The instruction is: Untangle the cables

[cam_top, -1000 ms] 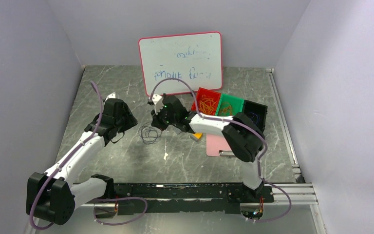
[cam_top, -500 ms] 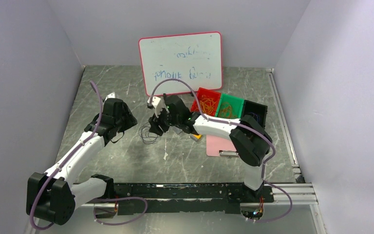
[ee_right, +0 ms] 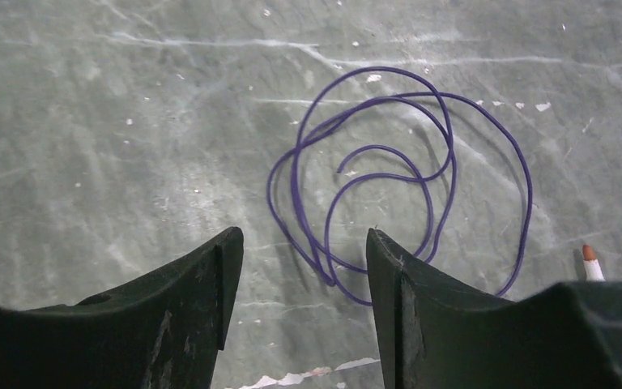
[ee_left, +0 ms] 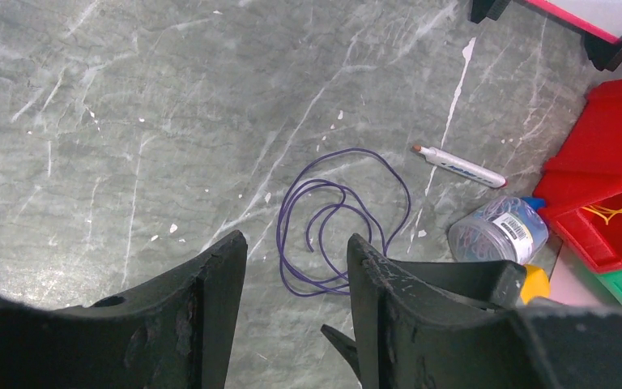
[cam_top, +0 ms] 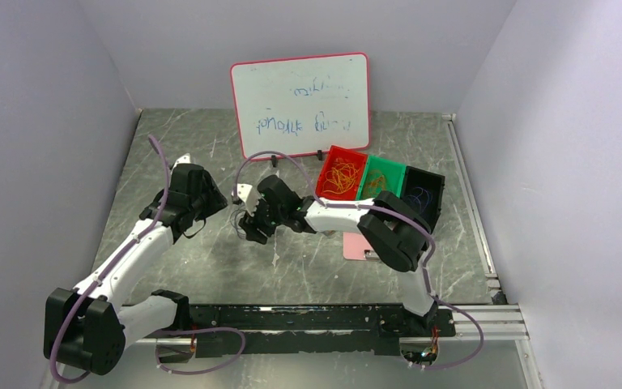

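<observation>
Half hiding the purple cable [ee_right: 389, 175] from overhead. Hovering right gripper [ee_right: 301, 235] above it, gaping, empty. Holding left gripper [ee_left: 297, 239] parted, empty.

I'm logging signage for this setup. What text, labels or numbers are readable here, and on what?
Whiteboard: blue handwriting, two lines, too blurred to read.
Marker: print on barrel, too small to read.
Clear tub: white barcode-style label, unreadable.
Nothing legible elsewhere.

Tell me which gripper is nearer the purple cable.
Right. The right gripper hangs open just over the purple cable, above its near edge; the left gripper, also open, sits off to the cable's left.
</observation>
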You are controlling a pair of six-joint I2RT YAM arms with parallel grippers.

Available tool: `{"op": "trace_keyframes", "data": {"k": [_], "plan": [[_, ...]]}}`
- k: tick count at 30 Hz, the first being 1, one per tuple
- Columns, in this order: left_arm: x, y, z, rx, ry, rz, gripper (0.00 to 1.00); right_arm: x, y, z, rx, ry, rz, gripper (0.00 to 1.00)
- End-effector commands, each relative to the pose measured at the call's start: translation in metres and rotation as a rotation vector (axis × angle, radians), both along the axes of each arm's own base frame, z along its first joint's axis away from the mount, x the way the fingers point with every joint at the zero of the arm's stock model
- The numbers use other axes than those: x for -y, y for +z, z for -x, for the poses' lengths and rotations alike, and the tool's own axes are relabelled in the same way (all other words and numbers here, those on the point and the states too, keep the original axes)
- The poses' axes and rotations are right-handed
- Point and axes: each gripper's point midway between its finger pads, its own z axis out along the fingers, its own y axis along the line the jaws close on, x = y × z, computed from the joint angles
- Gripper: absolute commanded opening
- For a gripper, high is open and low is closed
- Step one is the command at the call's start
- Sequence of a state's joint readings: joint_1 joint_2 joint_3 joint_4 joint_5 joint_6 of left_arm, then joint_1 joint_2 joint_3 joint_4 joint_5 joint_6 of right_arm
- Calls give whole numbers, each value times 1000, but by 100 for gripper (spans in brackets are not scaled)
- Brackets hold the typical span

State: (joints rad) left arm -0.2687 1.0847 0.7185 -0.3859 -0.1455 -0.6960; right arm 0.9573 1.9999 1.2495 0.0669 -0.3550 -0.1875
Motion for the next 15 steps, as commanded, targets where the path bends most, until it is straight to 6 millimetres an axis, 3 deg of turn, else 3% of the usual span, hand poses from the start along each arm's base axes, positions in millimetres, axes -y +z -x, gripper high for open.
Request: {"op": "trace_keyframes", "data": {"k": [1, 5, 12, 13, 15], "plan": [[-2, 4, -3, 26, 6, 10, 54, -4, 4, -16, 60, -58, 15, 61], [-1, 3, -4, 24, 1, 11, 54, -4, 4, -22, 69, -108, 5, 59], [-1, 1, -4, 17, -3, 10, 53, -3, 5, -28, 75, -161, -1, 37], [-1, 1, -5, 20, -3, 10, 53, -2, -7, -27, 63, -158, 21, 37], [-1, 0, -4, 17, -3, 10, 53, -2, -11, -26, 57, -155, 28, 37]]}}
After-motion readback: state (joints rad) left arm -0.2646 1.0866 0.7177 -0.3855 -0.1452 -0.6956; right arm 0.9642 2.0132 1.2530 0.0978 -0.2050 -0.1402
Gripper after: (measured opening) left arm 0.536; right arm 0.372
